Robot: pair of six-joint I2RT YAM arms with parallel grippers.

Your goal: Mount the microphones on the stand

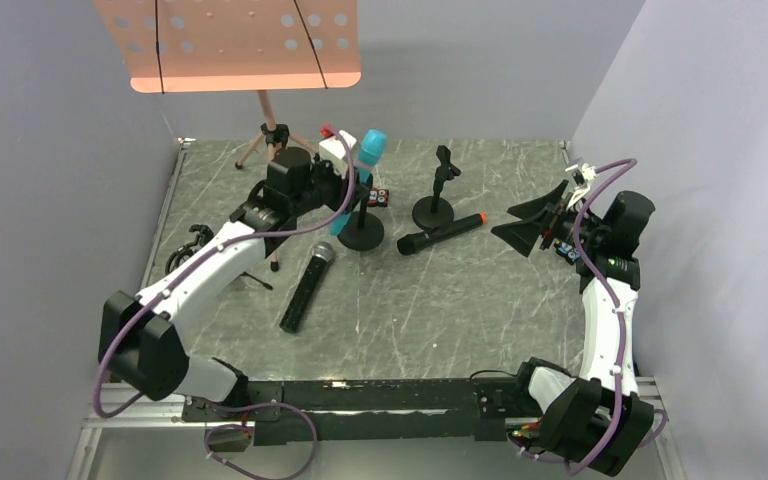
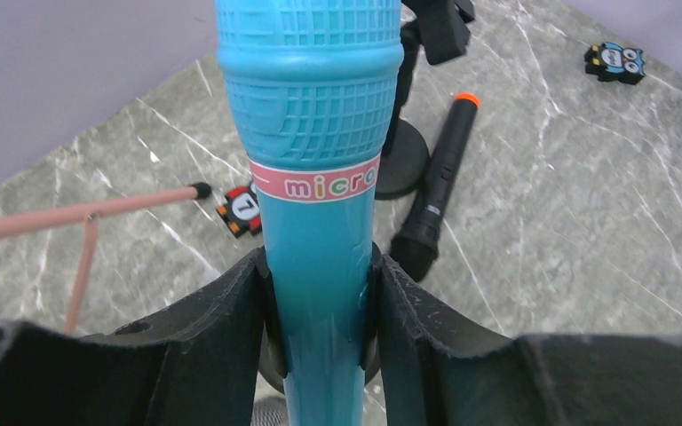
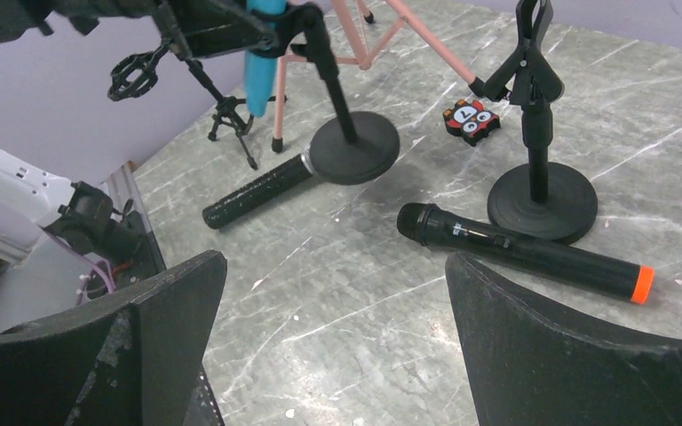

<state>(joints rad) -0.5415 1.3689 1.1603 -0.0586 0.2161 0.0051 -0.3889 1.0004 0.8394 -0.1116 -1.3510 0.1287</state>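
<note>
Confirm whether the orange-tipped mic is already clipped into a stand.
No, the orange-tipped mic lies flat on the table beside the base of an empty stand.

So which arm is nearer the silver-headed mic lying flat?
Left. The left fingers grip the blue mic just beyond the silver-headed mic; the right fingers, open, sit far off to its right, past the orange-tipped mic.

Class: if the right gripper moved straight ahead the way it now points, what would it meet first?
That can't be told for sure. Depth is hard to judge ahead of the open right gripper, so what it would meet first stays uncertain.
</note>
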